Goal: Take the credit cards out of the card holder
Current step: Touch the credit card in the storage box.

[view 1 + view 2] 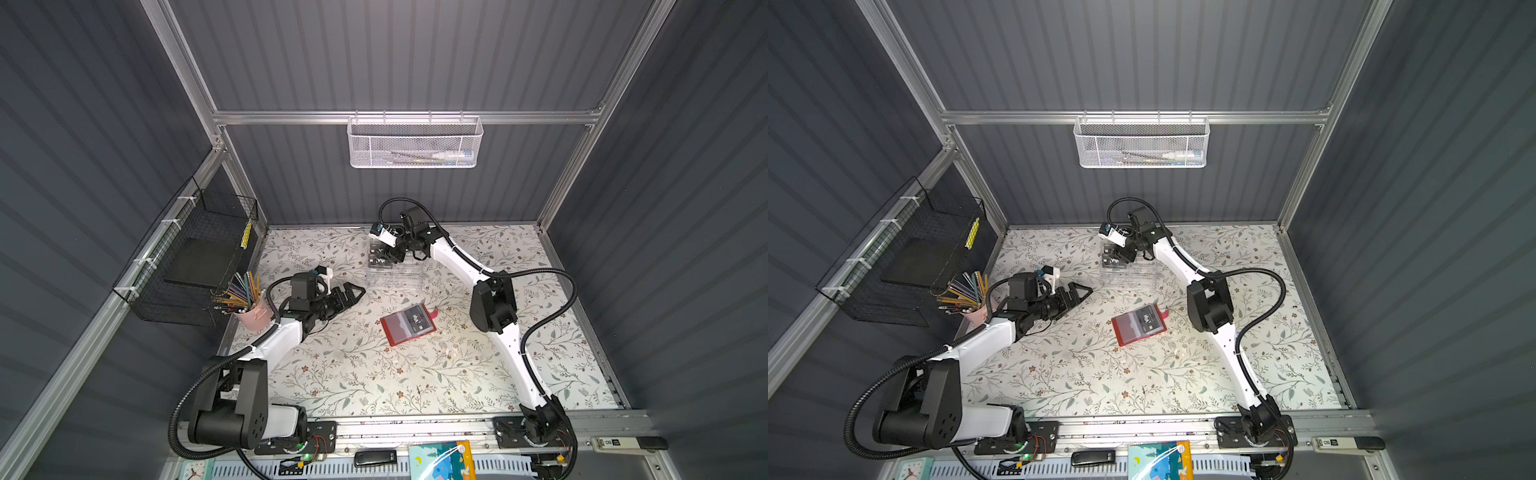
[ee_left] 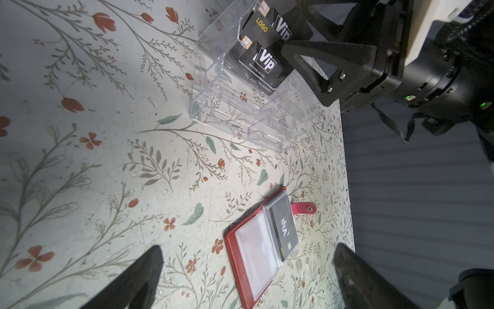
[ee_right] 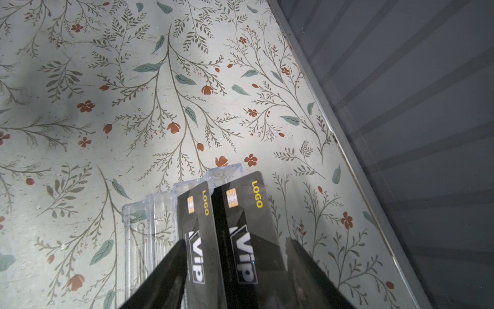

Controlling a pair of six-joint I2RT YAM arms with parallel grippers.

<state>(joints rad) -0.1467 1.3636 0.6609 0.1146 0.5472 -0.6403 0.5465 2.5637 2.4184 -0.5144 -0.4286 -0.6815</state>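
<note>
Left claw: jaws fully parted, empty. The card holder lies open on the tabletop just ahead of it. One of the credit cards sits in a clear sleeve.

Right claw: straddles two more cards standing in the acrylic organizer; whether it grips them I cannot tell.

Judgement: the sleeved card is light, stiff and slick. Pinch its end at the sleeve mouth; the holder may slide.

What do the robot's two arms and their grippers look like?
The left arm and right arm have white links and black joint housings. A black ribbed hose loops along each. The left gripper and right gripper are black, each with two triangular, open-framed fingers. A white mount with a blue part sits at each wrist.
</note>
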